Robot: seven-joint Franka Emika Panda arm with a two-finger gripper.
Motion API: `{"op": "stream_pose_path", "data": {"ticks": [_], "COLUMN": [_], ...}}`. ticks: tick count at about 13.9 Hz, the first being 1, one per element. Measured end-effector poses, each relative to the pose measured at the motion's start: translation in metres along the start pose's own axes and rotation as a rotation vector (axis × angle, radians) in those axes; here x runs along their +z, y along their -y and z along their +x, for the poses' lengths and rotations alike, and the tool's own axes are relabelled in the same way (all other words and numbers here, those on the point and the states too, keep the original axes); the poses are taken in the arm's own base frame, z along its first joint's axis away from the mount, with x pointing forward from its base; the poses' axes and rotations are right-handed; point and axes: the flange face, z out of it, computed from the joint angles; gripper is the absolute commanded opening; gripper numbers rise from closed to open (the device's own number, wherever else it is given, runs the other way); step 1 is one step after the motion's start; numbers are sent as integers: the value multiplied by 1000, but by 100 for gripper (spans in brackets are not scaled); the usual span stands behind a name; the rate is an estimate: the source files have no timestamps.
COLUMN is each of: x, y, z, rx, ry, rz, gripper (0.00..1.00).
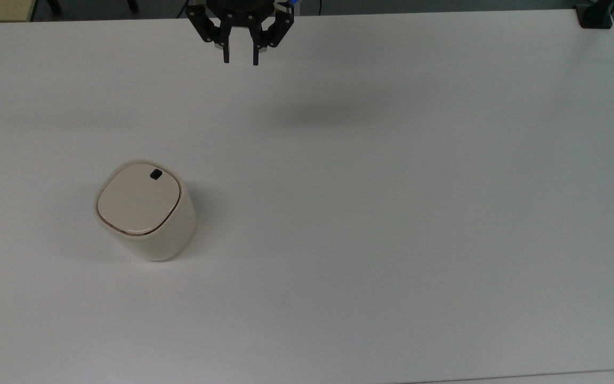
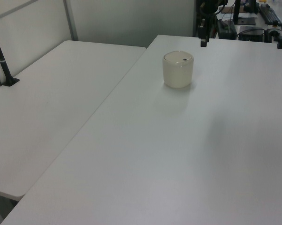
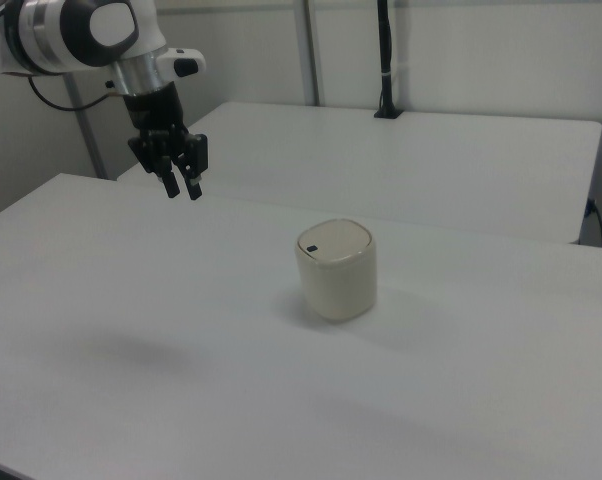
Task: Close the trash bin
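the trash bin [image 1: 145,210] stands upright on the white bench [image 1: 392,213], its flat lid [image 1: 138,198] lying down flush in the rim, with a thin dark seam around its edge. a small black latch mark [image 1: 155,174] sits on the lid at the side nearest the fingers. in the top view the bin is well apart from the fingers, below them and toward the top view's left; in the right view it [image 3: 337,268] is lower and toward the right view's right of them; in the left view it [image 2: 178,69] sits just below and to the left view's left of them.

the gripper [image 1: 240,57] hangs in the air above the far part of the bench, pointing down, touching nothing. its two black fingers [image 1: 226,53] are released, spread with a clear gap between them and nothing in it. in the right view the gripper [image 3: 181,187] hangs from the white arm [image 3: 76,32].

a second white bench [image 3: 431,165] stands beyond.
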Motion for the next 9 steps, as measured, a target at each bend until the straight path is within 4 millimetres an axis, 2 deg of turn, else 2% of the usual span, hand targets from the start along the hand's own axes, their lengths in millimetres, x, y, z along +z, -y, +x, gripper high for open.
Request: {"op": "stream_pose_path", "data": {"ticks": [9], "x": [-4], "y": [-22], "z": [-5], "rx": [34], "ry": [-4], "rz": [6], "gripper": [100]}}
